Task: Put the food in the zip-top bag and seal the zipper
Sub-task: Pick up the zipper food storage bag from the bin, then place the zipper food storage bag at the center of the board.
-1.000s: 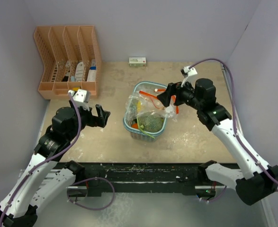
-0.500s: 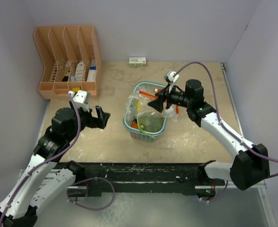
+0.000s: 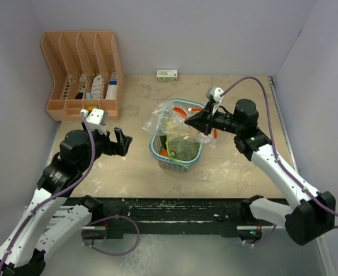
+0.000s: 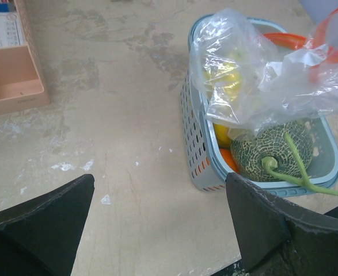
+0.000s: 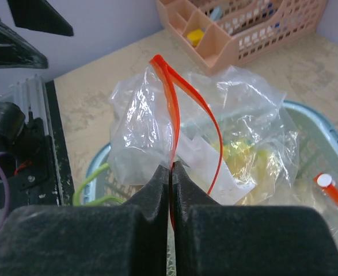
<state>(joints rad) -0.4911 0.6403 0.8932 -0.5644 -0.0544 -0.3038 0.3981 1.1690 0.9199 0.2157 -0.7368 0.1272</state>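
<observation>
Black mounting rail (image 3: pixel 174 210) is running along the near table edge at the bottom of the top view.

Left gripper (image 3: pixel 124 142) is hovering over bare table left of centre, jaws spread wide and holding nothing. It is well apart from the basket.

Right gripper (image 5: pixel 171 168) is reaching in from the right, jaws pressed together and pinching the orange zipper strip (image 5: pixel 170 98) of the zip-top bag (image 4: pixel 261 80). The bag is hanging crumpled over the far half of the light blue mesh basket (image 4: pixel 194 144), mouth partly parted.

In the near end of the basket, uncovered:
- round green netted head (image 4: pixel 272 152) is lying outside the bag
- long green vegetable (image 4: pixel 300 172) is trailing across it toward the lower right rim
- small orange fruit (image 4: pixel 229 160) is wedged at its left

Yellow bananas (image 4: pixel 231 86) are showing through the film. Cannot tell whether they are inside the bag or under it.

Peach slotted organiser (image 3: pixel 82 72) is standing at upper left, holding small packets, their print too small to read. A small white box (image 3: pixel 167 74) is lying against the far wall, its label illegible.

Table (image 3: pixel 134 172) is beige, scuffed and flecked white. Walls are showing pale grey-lavender.
</observation>
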